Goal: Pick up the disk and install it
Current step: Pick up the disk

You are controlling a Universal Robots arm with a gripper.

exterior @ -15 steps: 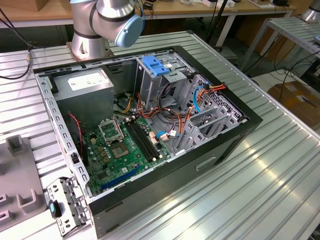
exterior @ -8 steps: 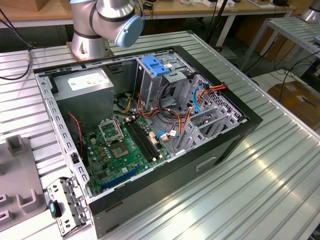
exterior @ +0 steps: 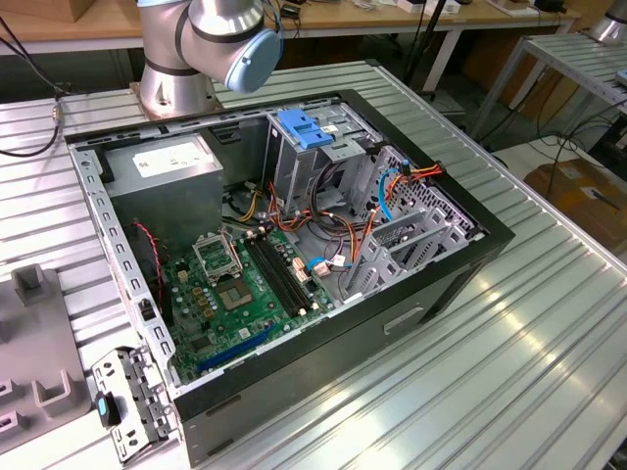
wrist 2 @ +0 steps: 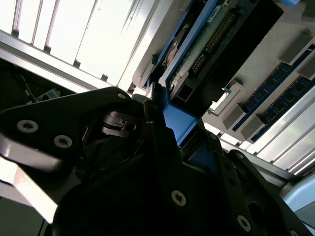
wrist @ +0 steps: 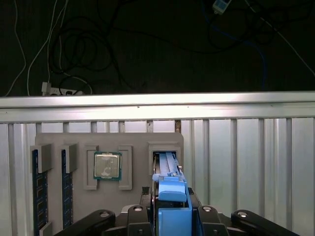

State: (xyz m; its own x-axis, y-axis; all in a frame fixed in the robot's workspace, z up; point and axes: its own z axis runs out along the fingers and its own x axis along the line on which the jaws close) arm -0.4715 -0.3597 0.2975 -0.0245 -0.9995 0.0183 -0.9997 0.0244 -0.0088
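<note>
Gripping disk (wrist: 170,172) w/ hand (wrist: 171,210); second wrist view adds its circuit board (wrist 2: 209,42).

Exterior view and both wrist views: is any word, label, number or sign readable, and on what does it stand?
No text can be quoted.
power supply label, exterior view: print too small to read.
motherboard, exterior view: markings too small to read.
processor, first wrist view: lid markings too faint to read.
disk, second wrist view: no legible print on its circuit board.
</note>
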